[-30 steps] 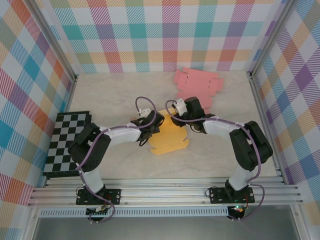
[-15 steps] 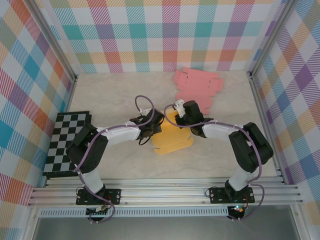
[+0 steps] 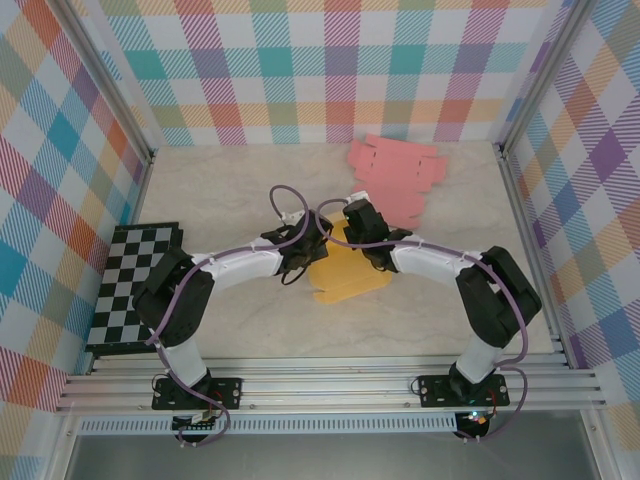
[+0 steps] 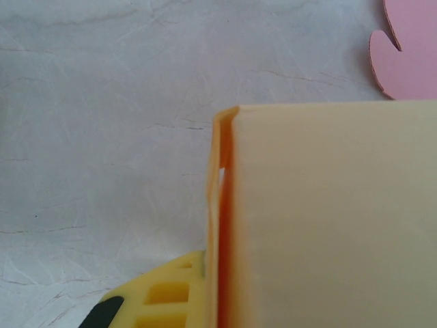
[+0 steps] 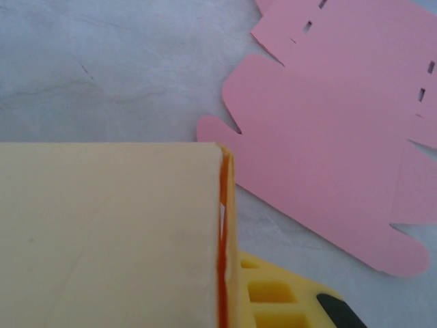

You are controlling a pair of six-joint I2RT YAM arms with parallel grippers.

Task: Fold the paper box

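The yellow paper box (image 3: 348,278) lies half folded mid-table, its back edge raised between the two arms. My left gripper (image 3: 314,246) is shut on the box's left upright wall. In the left wrist view that doubled wall (image 4: 220,225) stands on edge against my yellow finger (image 4: 160,301), and a broad pale panel (image 4: 334,219) hides the other finger. My right gripper (image 3: 351,236) is closing on the opposite wall. In the right wrist view this wall's edge (image 5: 225,239) presses against the yellow finger (image 5: 280,294), with the box panel (image 5: 109,239) to its left.
A flat pink box blank (image 3: 395,175) lies at the back right, close behind the grippers, also pink in the right wrist view (image 5: 341,130). A black-and-white checkered board (image 3: 130,285) sits at the left edge. Plaid walls enclose the table on three sides.
The right gripper has turned and closed further on the box's wall. The yellow box has shifted and its back edge has lifted.
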